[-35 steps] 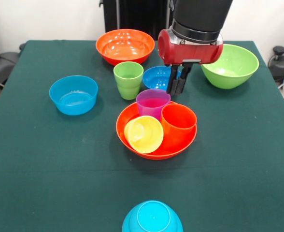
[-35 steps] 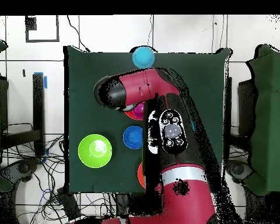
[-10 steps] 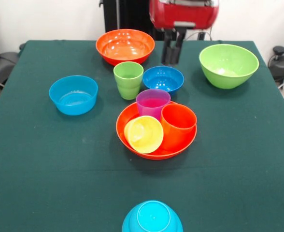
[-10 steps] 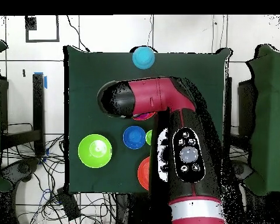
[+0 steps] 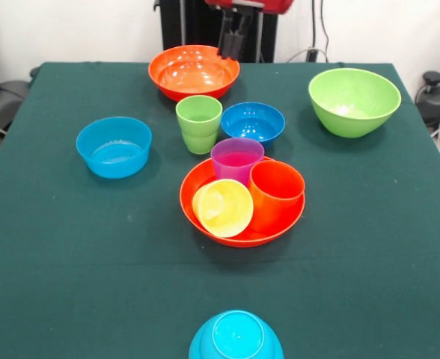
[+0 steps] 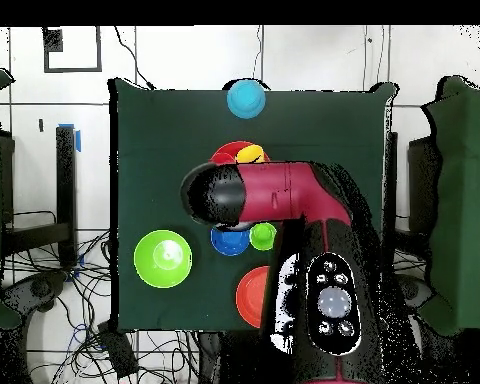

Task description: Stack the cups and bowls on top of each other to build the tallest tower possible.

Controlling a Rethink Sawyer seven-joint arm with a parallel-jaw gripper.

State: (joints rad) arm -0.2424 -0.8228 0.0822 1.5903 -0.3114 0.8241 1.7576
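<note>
My gripper (image 5: pixel 233 41) hangs at the top, high above the middle of the table, in front of a large orange bowl (image 5: pixel 194 71); its fingers are closed and hold nothing. A second orange bowl (image 5: pixel 239 241) at mid-table holds the upright purple cup (image 5: pixel 237 159), the upright orange cup (image 5: pixel 276 194) and the yellow cup (image 5: pixel 223 208) lying on its side. The green cup (image 5: pixel 199 123) stands beside the small dark blue bowl (image 5: pixel 253 122). The lime green bowl (image 5: pixel 354 101) is at the right and a light blue bowl (image 5: pixel 114 146) at the left. Another light blue bowl (image 5: pixel 236 338) lies upside down at the near edge.
In the overhead view my arm (image 6: pixel 284 200) covers the table's middle and hides the gripper. The lime green bowl (image 6: pixel 163 258), dark blue bowl (image 6: pixel 229 241), green cup (image 6: pixel 263 236), an orange bowl (image 6: pixel 250 297) and the upturned light blue bowl (image 6: pixel 246 98) show around it.
My gripper has moved farther back and left in the front view, still high above the middle of the table. No cup or bowl has moved.
</note>
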